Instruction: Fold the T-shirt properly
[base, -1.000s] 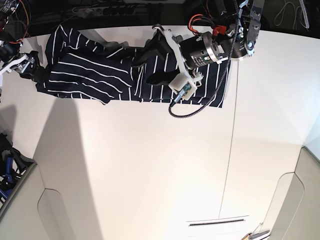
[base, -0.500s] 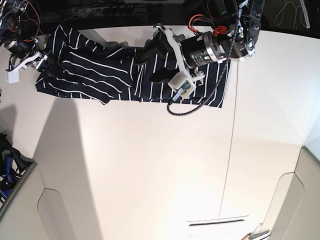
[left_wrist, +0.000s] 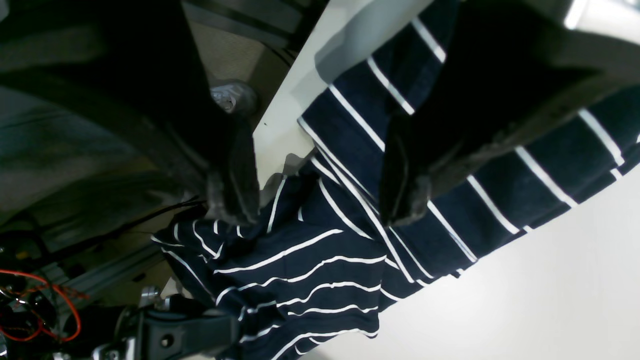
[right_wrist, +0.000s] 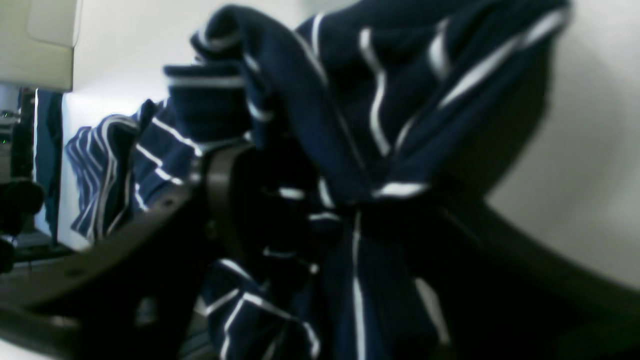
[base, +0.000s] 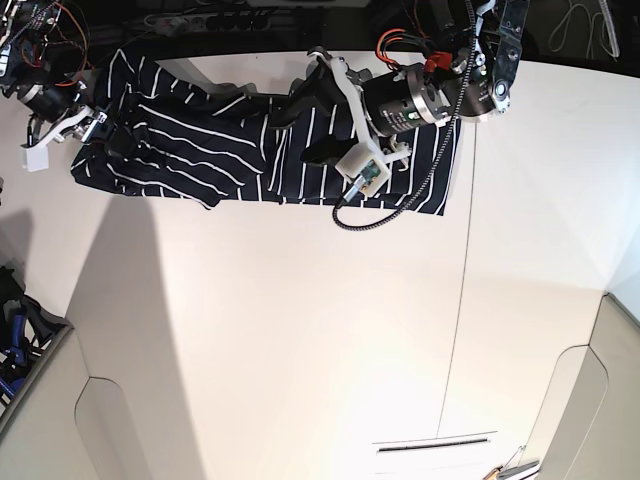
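About to grip a bunched edge of the T-shirt (base: 200, 150), the right gripper (base: 98, 135) lowers onto it, while the left gripper (left_wrist: 320, 200) hovers spread above the cloth.

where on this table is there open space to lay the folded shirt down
Open: the wide white table below the T-shirt, down to the near edge, and the stretch right of the seam. Crowded: the top strip, where the shirt lies, the left hand above it and the right hand about to grip its end.
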